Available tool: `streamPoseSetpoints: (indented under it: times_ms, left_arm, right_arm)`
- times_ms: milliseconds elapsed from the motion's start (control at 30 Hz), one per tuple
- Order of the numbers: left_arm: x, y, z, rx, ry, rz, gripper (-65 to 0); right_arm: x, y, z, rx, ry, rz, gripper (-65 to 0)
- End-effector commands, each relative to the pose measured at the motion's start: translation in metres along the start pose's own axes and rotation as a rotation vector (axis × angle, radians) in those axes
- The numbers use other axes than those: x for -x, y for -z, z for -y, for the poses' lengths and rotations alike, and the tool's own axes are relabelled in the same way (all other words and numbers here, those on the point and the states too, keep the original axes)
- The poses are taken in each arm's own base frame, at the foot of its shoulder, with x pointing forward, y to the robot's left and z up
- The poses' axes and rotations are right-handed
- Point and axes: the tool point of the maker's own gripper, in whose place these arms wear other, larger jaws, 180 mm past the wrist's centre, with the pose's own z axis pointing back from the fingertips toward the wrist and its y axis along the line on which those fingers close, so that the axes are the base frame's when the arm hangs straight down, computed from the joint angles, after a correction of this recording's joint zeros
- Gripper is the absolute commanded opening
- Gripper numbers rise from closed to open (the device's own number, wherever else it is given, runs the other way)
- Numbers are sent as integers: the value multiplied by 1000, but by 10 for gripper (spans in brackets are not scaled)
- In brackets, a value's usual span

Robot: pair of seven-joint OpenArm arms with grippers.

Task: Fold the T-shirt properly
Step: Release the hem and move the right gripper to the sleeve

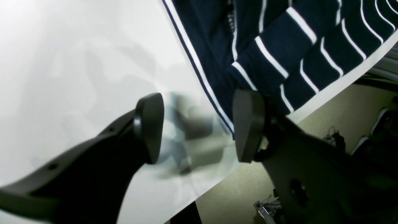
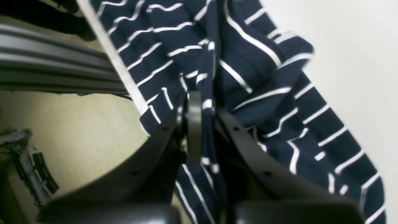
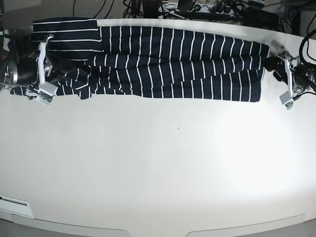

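Observation:
The navy T-shirt (image 3: 168, 61) with white pinstripes lies as a long flat band along the far edge of the white table (image 3: 158, 163). My right gripper (image 3: 69, 75) is at the shirt's bunched left end. In the right wrist view it (image 2: 206, 130) is shut on a raised fold of the striped cloth (image 2: 248, 77). My left gripper (image 3: 272, 65) is at the shirt's right end. In the left wrist view it (image 1: 199, 127) is open and empty, with one fingertip (image 1: 248, 124) just beside the shirt's edge (image 1: 279, 49).
The table's far edge (image 1: 326, 93) runs close behind both grippers, with floor (image 2: 77, 140) beyond it. Cables and equipment (image 3: 197, 7) sit behind the table. A white label (image 3: 12, 201) is at the front left corner.

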Motion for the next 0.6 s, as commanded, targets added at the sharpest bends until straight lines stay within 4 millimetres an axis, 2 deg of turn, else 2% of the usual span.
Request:
streamPoseSetpoints:
  times_ms: [0, 200, 433, 567]
  left_arm:
    - [-7, -12, -5, -24, 15, 15, -281]
    - [-7, -12, -5, -24, 15, 14, -281]
    - [-7, -12, -5, -24, 15, 14, -281]
    - [-7, -12, -5, -24, 15, 14, -281]
  right_arm:
    - [-3, -7, 0, 7, -14, 6, -650]
    - [23, -5, -9, -21, 24, -76, -650]
    - [49, -18, 11, 80, 0, -225, -650]
    - [55, -28, 19, 115, -19, -278, -650]
